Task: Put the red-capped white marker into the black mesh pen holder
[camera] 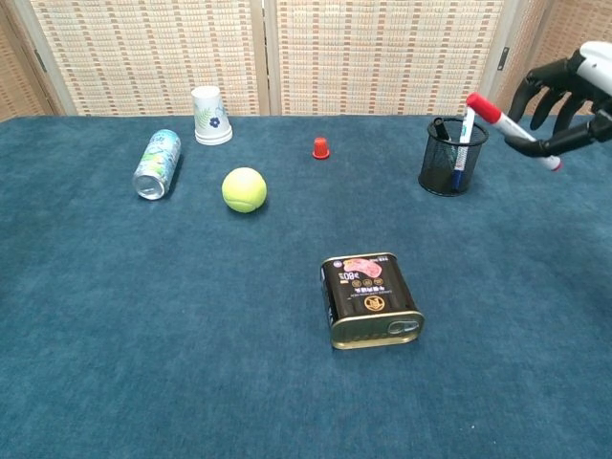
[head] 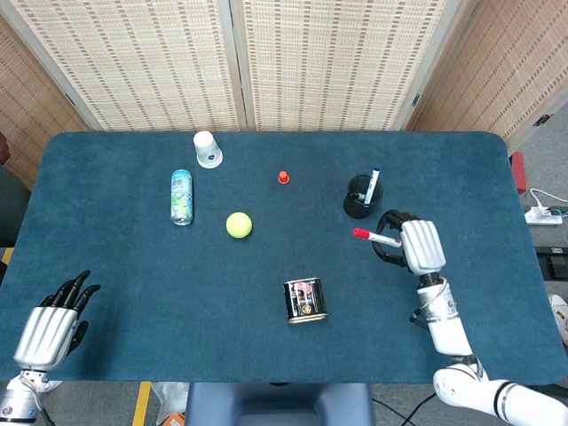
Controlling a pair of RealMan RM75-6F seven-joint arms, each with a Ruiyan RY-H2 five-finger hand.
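Observation:
My right hand (head: 410,245) (camera: 569,96) holds the red-capped white marker (head: 374,237) (camera: 510,130) well above the table, red cap pointing left. It hovers just in front of and right of the black mesh pen holder (head: 361,198) (camera: 450,156), which stands upright with a blue-capped pen and a dark pen in it. My left hand (head: 49,321) hovers over the near left table edge, fingers apart and holding nothing; the chest view does not show it.
A tin can (head: 303,300) (camera: 371,298) lies in the near middle. A tennis ball (head: 238,224) (camera: 244,189), a drink can on its side (head: 181,196) (camera: 157,163), an upturned paper cup (head: 207,149) (camera: 210,115) and a small red cap (head: 283,177) (camera: 320,147) lie farther back.

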